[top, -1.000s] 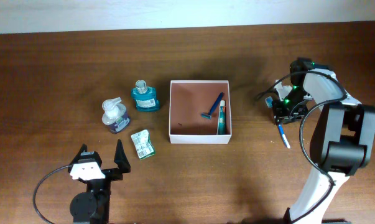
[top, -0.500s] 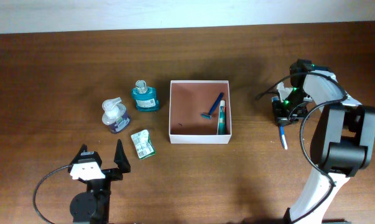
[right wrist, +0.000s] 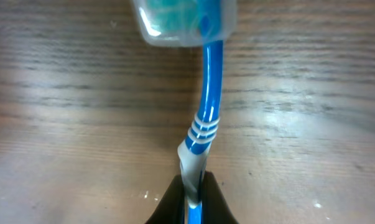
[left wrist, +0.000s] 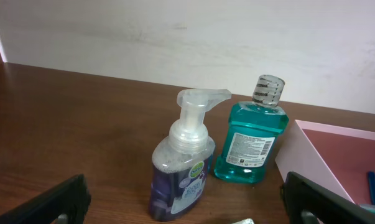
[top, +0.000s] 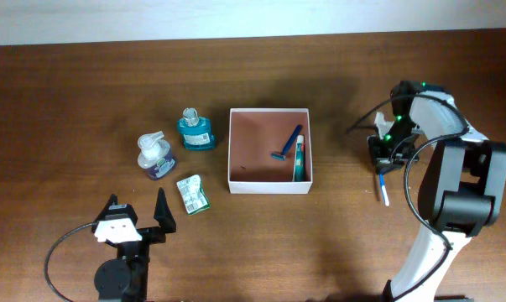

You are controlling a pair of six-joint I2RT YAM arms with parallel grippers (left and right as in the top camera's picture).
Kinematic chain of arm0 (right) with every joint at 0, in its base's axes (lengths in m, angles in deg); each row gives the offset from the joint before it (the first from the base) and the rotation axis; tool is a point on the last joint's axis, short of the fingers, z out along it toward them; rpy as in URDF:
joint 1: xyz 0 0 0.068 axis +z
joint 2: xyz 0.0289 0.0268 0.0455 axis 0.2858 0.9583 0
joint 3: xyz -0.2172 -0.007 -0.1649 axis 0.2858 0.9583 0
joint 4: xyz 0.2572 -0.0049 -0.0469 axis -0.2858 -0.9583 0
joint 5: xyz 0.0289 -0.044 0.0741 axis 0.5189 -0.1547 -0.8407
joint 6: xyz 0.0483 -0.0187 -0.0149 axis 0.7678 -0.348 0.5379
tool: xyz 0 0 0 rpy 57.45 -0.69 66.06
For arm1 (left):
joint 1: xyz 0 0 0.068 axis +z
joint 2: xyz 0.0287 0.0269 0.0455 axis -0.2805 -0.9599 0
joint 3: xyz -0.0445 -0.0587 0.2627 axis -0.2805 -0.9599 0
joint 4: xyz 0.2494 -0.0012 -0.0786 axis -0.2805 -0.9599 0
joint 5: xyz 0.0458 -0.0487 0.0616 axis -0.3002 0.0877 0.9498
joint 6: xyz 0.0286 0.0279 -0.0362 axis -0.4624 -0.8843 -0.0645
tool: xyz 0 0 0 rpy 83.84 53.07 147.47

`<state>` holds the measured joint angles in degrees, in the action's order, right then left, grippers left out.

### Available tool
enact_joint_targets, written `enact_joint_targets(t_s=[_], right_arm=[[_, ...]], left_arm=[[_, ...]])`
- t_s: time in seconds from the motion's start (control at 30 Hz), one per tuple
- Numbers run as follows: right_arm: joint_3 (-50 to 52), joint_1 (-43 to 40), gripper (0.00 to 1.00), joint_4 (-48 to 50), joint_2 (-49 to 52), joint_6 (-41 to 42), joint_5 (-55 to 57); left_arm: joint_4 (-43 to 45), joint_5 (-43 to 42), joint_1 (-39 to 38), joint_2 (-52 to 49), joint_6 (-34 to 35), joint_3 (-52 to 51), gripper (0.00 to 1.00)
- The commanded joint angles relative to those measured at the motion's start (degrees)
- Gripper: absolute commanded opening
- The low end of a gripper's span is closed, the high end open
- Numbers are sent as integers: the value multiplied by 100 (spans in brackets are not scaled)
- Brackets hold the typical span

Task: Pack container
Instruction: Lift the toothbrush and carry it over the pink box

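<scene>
1. Claw on the right arm (top: 383,161), right of the container (top: 269,187), pinches a blue toothbrush (right wrist: 207,106) by its handle. A second ago its grip was looser.
2. Left claw (top: 138,211) gapes wide and empty, left of the container and nearer the robot.
3. The container sits mid-worktop (top: 68,101). It is square, shallow and white-walled, pinkish-brown inside, and holds a razor (top: 284,147) and a tube (top: 300,161).
4. The toothbrush bristles blur under a clear cap (right wrist: 181,18).

Shallow square white-walled container (top: 253,138); pinkish-brown inside; upright, open-topped.
</scene>
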<state>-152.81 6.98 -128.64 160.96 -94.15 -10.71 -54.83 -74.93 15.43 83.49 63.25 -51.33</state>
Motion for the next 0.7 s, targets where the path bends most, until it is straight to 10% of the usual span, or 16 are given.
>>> enact_joint_targets(t_s=[0.0, 0.67], right_arm=[[-723, -7, 4, -280, 20, 229, -175], [-2802, 1241, 4, -1475, 22, 400, -549]], left_arm=[[13, -44, 28, 44, -52, -52, 99], [13, -46, 28, 44, -52, -52, 99]])
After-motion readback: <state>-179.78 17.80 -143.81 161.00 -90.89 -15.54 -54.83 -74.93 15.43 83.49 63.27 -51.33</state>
